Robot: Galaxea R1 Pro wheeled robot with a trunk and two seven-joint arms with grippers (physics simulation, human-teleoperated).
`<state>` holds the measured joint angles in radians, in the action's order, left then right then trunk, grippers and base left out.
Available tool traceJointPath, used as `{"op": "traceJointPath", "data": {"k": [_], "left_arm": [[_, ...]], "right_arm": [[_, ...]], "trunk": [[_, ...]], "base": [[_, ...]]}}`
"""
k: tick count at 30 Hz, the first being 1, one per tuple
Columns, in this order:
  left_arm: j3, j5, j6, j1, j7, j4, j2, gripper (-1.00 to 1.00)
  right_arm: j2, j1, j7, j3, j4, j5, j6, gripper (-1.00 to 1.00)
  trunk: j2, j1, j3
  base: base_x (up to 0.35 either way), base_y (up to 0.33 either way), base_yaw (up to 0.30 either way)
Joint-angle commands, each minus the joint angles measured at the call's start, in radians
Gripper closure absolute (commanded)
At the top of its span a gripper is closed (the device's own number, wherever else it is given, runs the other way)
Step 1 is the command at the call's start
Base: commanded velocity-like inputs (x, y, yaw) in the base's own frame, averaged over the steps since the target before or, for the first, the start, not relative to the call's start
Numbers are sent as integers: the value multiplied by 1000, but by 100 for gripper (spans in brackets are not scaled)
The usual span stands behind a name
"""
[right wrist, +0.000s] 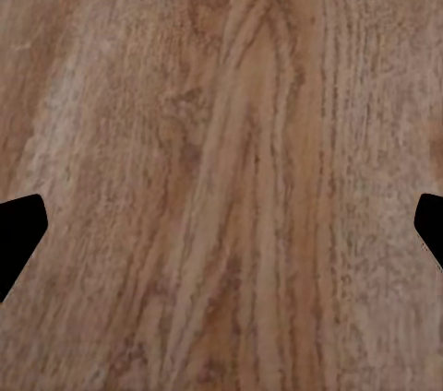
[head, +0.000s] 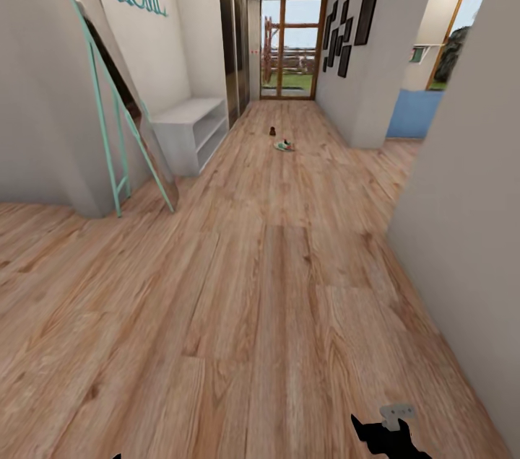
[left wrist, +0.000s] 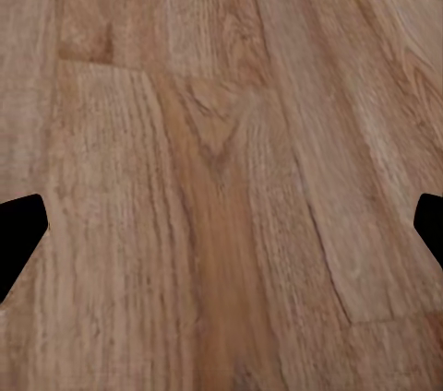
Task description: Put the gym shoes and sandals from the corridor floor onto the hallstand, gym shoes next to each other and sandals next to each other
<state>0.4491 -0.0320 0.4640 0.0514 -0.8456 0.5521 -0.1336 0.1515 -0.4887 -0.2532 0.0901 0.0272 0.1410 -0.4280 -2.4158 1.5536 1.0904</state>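
Observation:
Far down the corridor floor lies a small off-white gym shoe with green and red touches; it is too small to tell whether it is one shoe or two. Just beyond it sits a small dark brown sandal. The hallstand is in view on the left. My right gripper pokes in at the lower edge of the head view, far from the shoes. In the wrist views the left gripper and the right gripper both hang open over bare planks, their dark fingertips wide apart.
A teal-framed mirror leans on the left wall. Past it stands the low white hallstand. A grey wall closes in on the right, with a side opening behind it. A glass door ends the corridor.

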Motion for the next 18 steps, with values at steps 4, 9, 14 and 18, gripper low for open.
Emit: {"op": "traceJointPath", "data": {"k": [4, 9, 14, 18], "left_arm": [[3, -3, 1, 1, -7, -1, 0, -100], [3, -3, 1, 1, -7, -1, 0, -100], [3, -3, 2, 1, -7, -1, 0, -100], [3, -3, 1, 1, -7, -1, 0, -100]], "right_arm": [[0, -1, -4, 8, -1, 10, -3, -100], [0, -1, -4, 8, -1, 11, -3, -100], [0, -1, -4, 8, -1, 11, -3, -100], [0, -1, -4, 8, -1, 11, -3, -100]], "trunk": [[0, 0, 1], [0, 0, 1], [0, 0, 1], [0, 0, 1]], "base": [[338, 78, 0], [338, 78, 0], [337, 78, 0], [337, 78, 0]]}}
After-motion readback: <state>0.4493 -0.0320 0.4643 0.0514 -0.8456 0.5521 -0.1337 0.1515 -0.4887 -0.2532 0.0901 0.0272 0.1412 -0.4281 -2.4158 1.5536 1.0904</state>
